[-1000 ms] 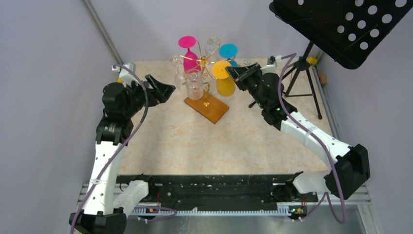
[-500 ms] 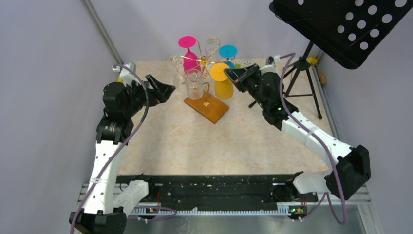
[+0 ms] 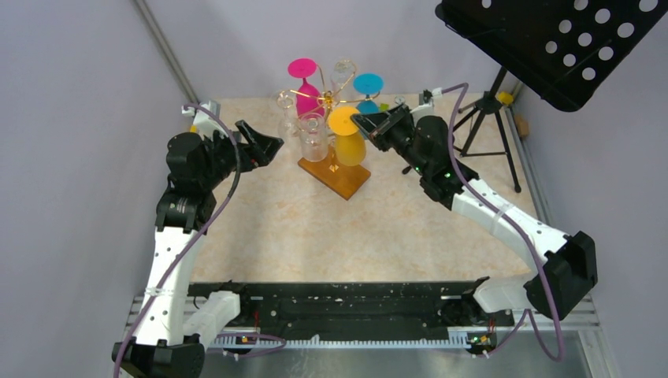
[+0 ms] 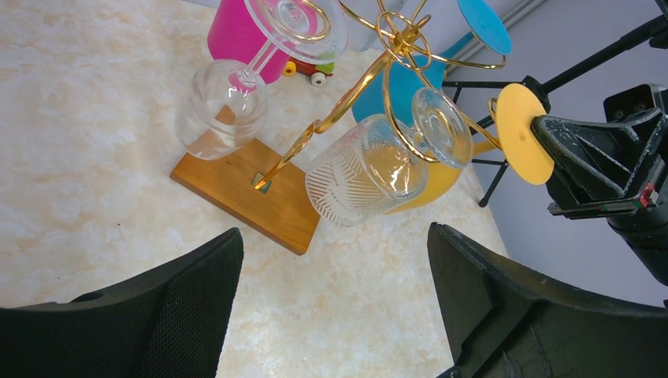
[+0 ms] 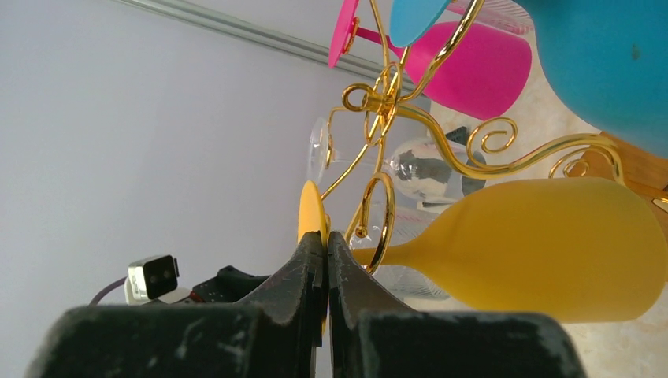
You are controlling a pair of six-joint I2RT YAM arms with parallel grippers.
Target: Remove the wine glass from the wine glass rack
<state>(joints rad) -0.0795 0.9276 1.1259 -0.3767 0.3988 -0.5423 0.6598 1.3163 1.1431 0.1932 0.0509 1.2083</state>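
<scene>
The wine glass rack [image 3: 331,98] is gold wire with curled arms on an orange-brown wooden base [image 3: 337,177], at the table's far middle. A yellow wine glass [image 3: 348,142] hangs bowl down on its right side. My right gripper [image 3: 360,122] is shut on the edge of the glass's flat yellow foot [image 5: 311,213]. The bowl [image 5: 543,248] tilts away and the stem lies by a gold loop [image 5: 378,220]. My left gripper [image 3: 272,144] is open and empty, left of the rack. In its wrist view [image 4: 334,232] it looks at the base [image 4: 244,197] and the yellow foot [image 4: 520,134].
On the rack also hang a pink glass [image 3: 306,87], a blue glass [image 3: 368,83], a ribbed clear glass [image 3: 313,135] and a smooth clear one [image 3: 287,110]. A black tripod music stand [image 3: 543,39] stands at the back right. Grey walls close the left and back.
My right gripper has moved left with the yellow glass's foot in it. The yellow glass has swung left, over the wooden base. The left arm has not moved.
</scene>
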